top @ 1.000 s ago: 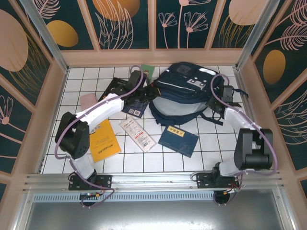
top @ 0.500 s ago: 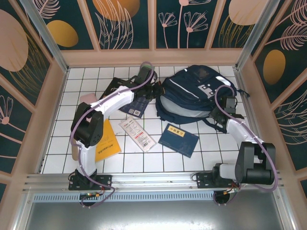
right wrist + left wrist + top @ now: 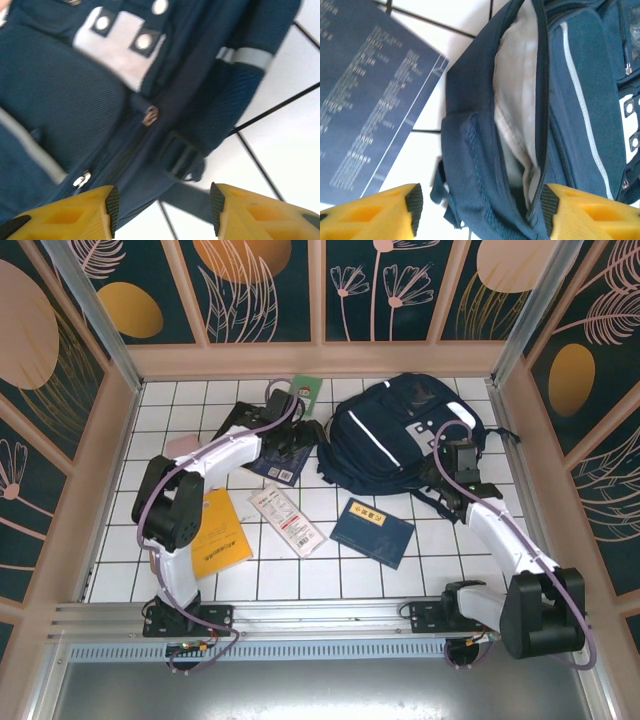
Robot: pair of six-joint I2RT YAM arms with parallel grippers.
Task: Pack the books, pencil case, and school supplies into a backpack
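At far left of the white tiled table (image 3: 440,552), pale-pink pencil case (image 3: 181,446), partly covered by the left arm (image 3: 215,462). Nearer the bases, yellow-orange book (image 3: 222,538), flat on the tiles. Just to its right, long white school-supplies packet (image 3: 288,521), lying at a slant. Behind these, black book (image 3: 235,418) beneath the arm. Beside it, navy book (image 3: 282,468) (image 3: 370,100) with a white-labelled corner showing. Small green book (image 3: 308,390) at the back edge near the wall. Left gripper (image 3: 303,437) (image 3: 481,210) over the gap between that navy book and the backpack (image 3: 385,435) (image 3: 580,100) (image 3: 65,100) — jaws apart, clamped on nothing. Seen from the left wrist: backpack's open rim between the two yellow fingers (image 3: 375,212), pale lining (image 3: 517,100) inside the mouth, printed navy cover on the tiles at left. Backpack itself at back right of the table, front up, white stripes and grey patches on top; every book, the case and the packet out on the tiles. Second navy book (image 3: 372,532) in front of it, flat, apart from the packet. At right, right gripper (image 3: 458,452) (image 3: 162,210) against the backpack's right side — jaws likewise apart, holding nothing. Seen from the right wrist: dark strap buckle (image 3: 181,159) and zip pull (image 3: 149,116) just beyond the fingertips, white tile further right.
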